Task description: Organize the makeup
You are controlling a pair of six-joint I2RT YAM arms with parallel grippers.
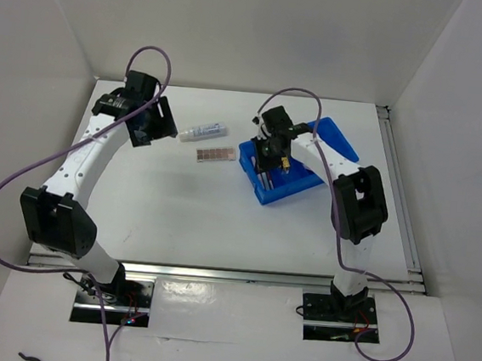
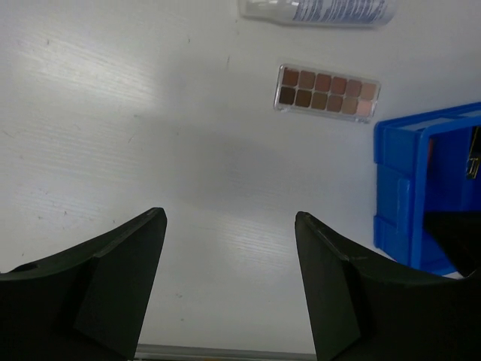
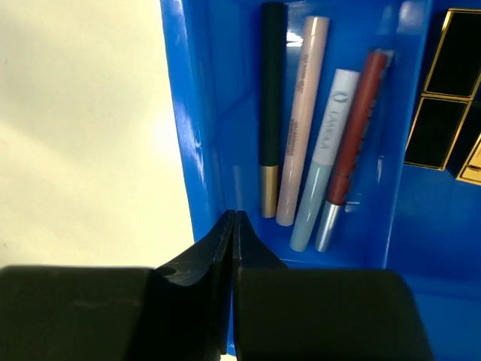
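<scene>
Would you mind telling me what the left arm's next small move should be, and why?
Probably advance the left gripper toward the eyeshadow palette. Its jaws are open and empty, and the palette and the clear tube lie on the table outside the blue bin, where other sticks sit. The right gripper is shut over the bin.

OVERHEAD: top cam, fixed high behind the arm bases, looks down on the whole table (image 1: 178, 217), wide & far off. Left wrist cam, mid-height, faces down past its own jaws onto the table. Right wrist cam sits v. close, aimed down past its jaws into the blue bin (image 3: 180, 113). Shared: top & left wrist both take in brown palette (image 2: 327, 89), clear tube (image 2: 319, 10) and one corner of the bin; top & right wrist share the bin's inside.
</scene>
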